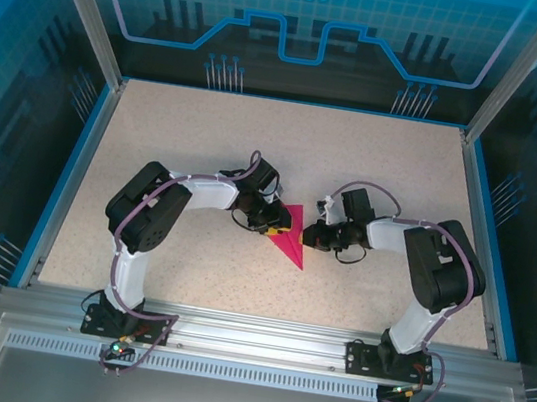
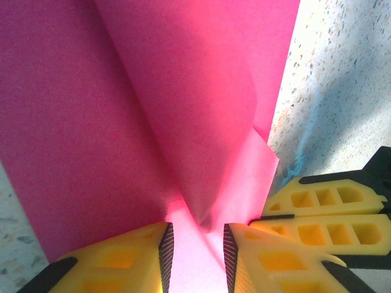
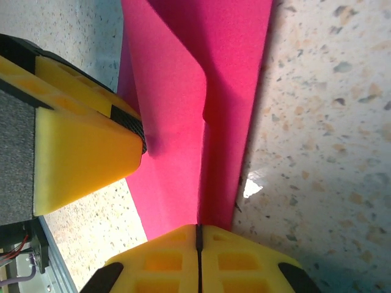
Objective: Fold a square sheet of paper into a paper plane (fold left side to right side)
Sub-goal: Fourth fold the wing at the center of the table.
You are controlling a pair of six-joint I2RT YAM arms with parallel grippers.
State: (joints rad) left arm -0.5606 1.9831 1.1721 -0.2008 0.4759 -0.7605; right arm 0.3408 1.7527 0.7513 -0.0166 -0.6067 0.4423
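The square sheet of paper (image 1: 292,242) is magenta and folded into a pointed shape whose tip faces the near edge, lying mid-table between both grippers. My left gripper (image 1: 278,225) sits at its left side. In the left wrist view the paper (image 2: 91,122) rises in a loose fold, and a pale flap runs through the gap of the left gripper (image 2: 197,247), whose jaws stand apart. My right gripper (image 3: 198,229) is shut, with the crease of the paper (image 3: 174,91) running into the seam between its tips. The right gripper's fingers (image 2: 324,213) touch the flap's edge.
The speckled table (image 1: 207,141) is bounded by a blue rim and transparent walls. An aluminium rail (image 1: 258,341) carries both arm bases at the near edge. The left gripper's yellow finger (image 3: 79,146) rests on the paper close to my right gripper.
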